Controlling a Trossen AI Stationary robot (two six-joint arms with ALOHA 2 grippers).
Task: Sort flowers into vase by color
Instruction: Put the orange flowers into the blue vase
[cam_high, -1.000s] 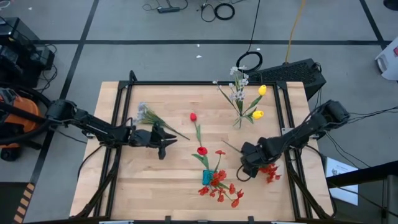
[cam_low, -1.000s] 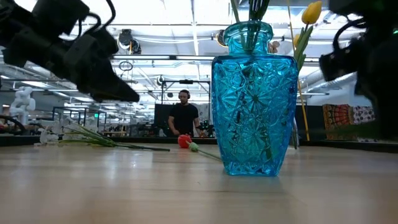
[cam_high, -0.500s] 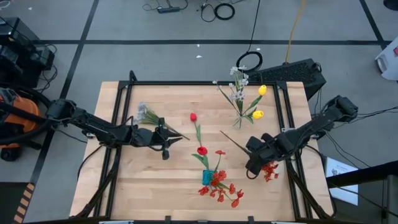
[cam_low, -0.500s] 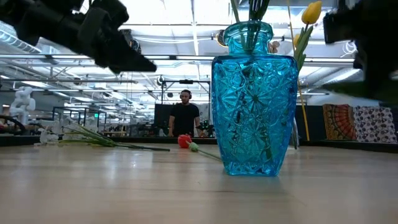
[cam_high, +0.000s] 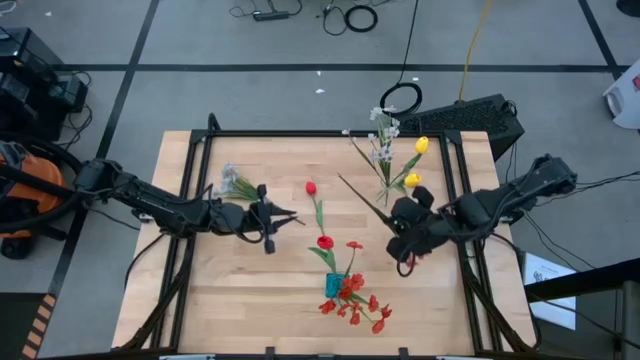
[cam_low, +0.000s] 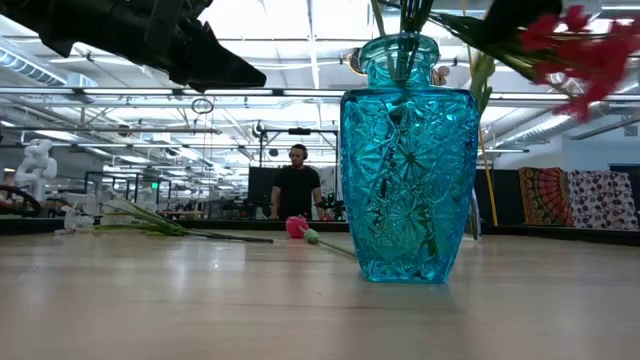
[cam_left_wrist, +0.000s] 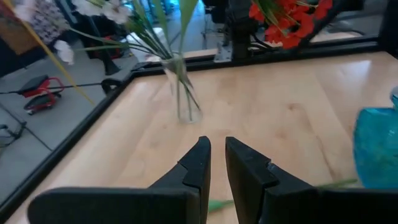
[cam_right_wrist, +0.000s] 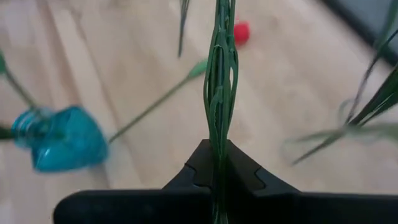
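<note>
My right gripper (cam_high: 393, 218) hovers right of centre, shut on a spray of small red blossoms (cam_low: 580, 50). In the high view the arm hides the blossoms. My left gripper (cam_high: 283, 214) hangs empty over the table's left half, its fingers (cam_left_wrist: 205, 162) open by only a narrow gap. The blue glass vase (cam_high: 334, 284) stands near the near edge with red flowers in it. A clear vase (cam_high: 385, 190) toward the far right holds yellow tulips and whitish sprigs. One red tulip (cam_high: 311, 187) and one whitish sprig (cam_high: 232, 180) lie flat on the table. My right gripper pinches the red spray's bundled green stems (cam_right_wrist: 219, 124) between its two fingers. The stems run forward out of the fingers, roughly along them, and their bare end (cam_high: 345, 182) points far-left. The spray is lifted clear of the table, its blossom end (cam_left_wrist: 286, 18) in the air.
Black frame rails (cam_high: 190, 200) border the table's left, right and far sides. A person (cam_low: 298, 185) stands in the room far behind the table. Bare wood (cam_high: 230, 290) lies at the near left.
My right gripper has risen and moved toward the far edge, lifting the red spray off the table near the right rail. The spray's stem still points far-left. My left gripper has risen and shifted a little right.
</note>
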